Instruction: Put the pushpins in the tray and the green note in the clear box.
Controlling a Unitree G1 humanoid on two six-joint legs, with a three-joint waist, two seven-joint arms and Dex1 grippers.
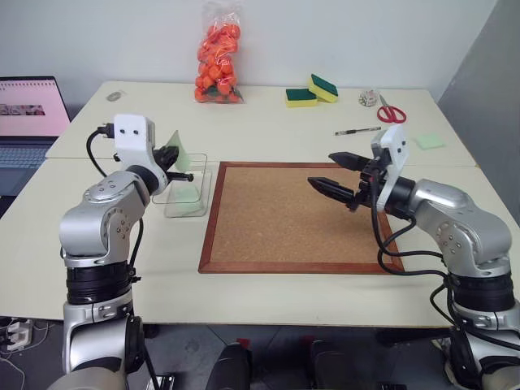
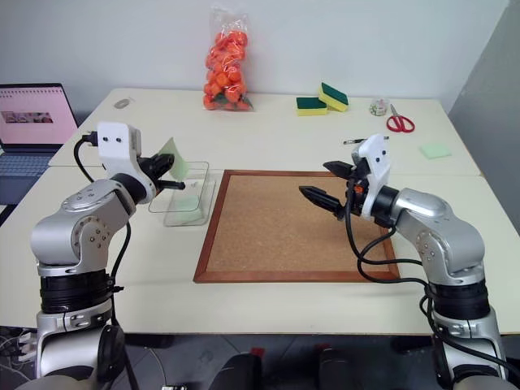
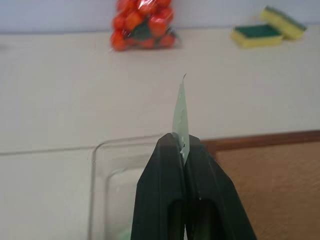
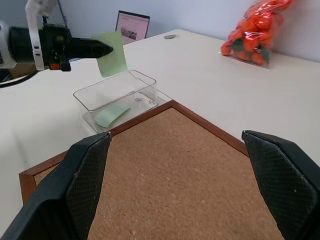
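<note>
Left pincer (image 1: 188, 176) pinched the note (image 1: 179, 152) just above the box (image 1: 201, 192), left of the corkboard (image 1: 292, 215). Right pincer (image 1: 340, 175) was spread, empty. Best lower before releasing.

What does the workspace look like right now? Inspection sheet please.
Surface: cream tables; corkboard lying flat in the middle.
Job's things: green note pinched upright above the clear box; another green slip lies in the box. Pushpins, tray: a couple of small pins in the clear box.
Clutter: bag of orange fruit, two sponges, scissors, pen, green pad.
Grippers: left gripper shut on the note; right gripper open over the corkboard, fingers wide.
Cables: black cables along both arms.
Surroundings: laptop, white wall.
</note>
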